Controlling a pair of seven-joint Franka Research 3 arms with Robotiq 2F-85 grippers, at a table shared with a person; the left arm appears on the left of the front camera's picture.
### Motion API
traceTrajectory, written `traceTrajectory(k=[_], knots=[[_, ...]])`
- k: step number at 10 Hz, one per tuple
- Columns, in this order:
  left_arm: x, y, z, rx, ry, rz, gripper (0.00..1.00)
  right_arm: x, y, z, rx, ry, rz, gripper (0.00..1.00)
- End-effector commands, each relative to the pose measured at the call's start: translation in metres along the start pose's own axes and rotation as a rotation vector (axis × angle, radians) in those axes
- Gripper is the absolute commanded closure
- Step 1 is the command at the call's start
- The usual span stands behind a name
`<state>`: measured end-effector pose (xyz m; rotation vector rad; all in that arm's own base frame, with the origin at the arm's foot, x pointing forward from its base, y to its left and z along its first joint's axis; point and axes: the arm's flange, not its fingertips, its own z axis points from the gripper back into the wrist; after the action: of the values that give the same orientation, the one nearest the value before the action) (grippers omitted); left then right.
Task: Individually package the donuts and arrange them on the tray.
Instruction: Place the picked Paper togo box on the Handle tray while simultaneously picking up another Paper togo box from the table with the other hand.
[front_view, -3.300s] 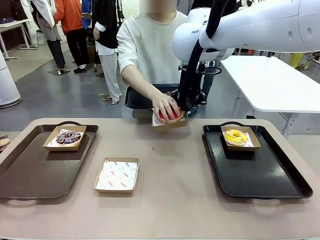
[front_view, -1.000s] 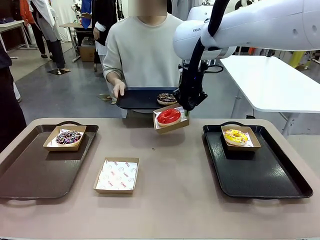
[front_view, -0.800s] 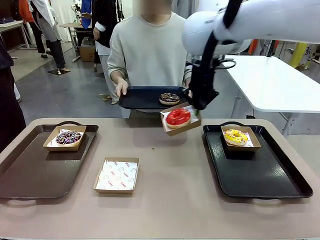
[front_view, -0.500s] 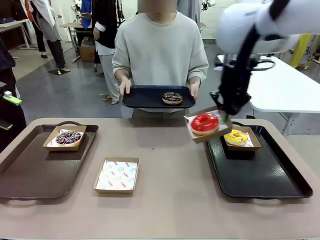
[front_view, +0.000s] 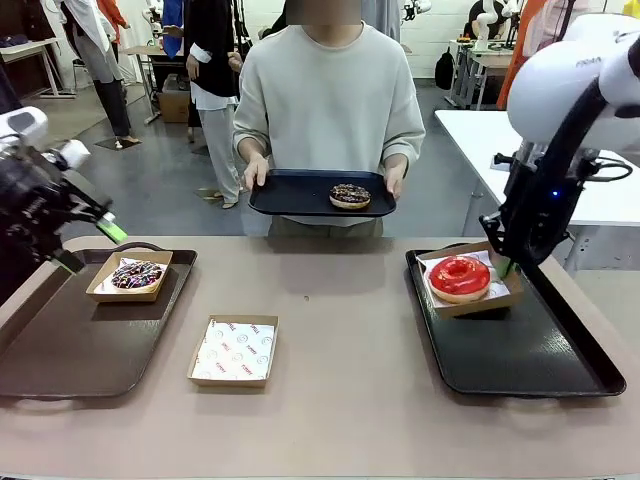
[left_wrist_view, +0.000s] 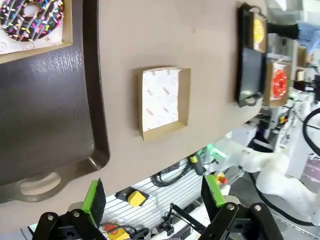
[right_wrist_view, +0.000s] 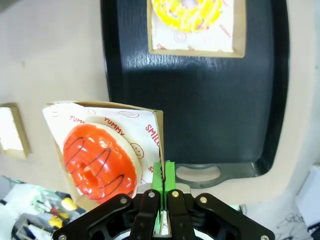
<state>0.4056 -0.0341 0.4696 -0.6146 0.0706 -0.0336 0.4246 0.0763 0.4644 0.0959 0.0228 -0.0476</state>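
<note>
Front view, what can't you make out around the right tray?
Yellow donut: front view, hidden behind the red donut's box; right wrist view, cut by the top edge.
That box: front view, cannot tell whether it touches the black tray.

Your red donut (front_view: 460, 275) lies tilted in its box (front_view: 475, 306) over the right tray (front_view: 530, 355), the yellow donut (right_wrist_view: 189, 12) boxed on it, the sprinkled donut (front_view: 137, 274) boxed on the left tray (front_view: 60, 350), the chocolate donut (front_view: 350, 195) unboxed.

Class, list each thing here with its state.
Glossy red ring donut: boxed, held over black tray.
Yellow sprinkled donut: boxed, on that tray.
Purple-white sprinkled chocolate donut: boxed, on brown tray.
Paper-lined cardboard box: empty.
Person's chocolate donut: unboxed.
Left tool: open.
Right tool: shut on red donut's box.
</note>
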Motion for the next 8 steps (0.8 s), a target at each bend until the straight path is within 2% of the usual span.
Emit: traceTrajectory(k=[1,4,7,8], knots=[[0.007,-0.015,-0.031,0.114,0.017,0.015,0.00,-0.005,-0.019,-0.014,0.036,-0.020,0.032,0.98],[0.015,-0.039,-0.076,0.183,0.032,0.004,0.00,-0.008,-0.038,-0.031,0.020,-0.007,0.024,0.98],[0.023,-0.051,-0.119,0.281,0.019,-0.007,0.00,0.004,-0.045,-0.046,0.029,0.019,-0.001,0.98],[0.024,-0.055,-0.134,0.323,0.011,-0.017,0.00,-0.004,-0.039,-0.035,0.009,0.020,-0.004,0.98]])
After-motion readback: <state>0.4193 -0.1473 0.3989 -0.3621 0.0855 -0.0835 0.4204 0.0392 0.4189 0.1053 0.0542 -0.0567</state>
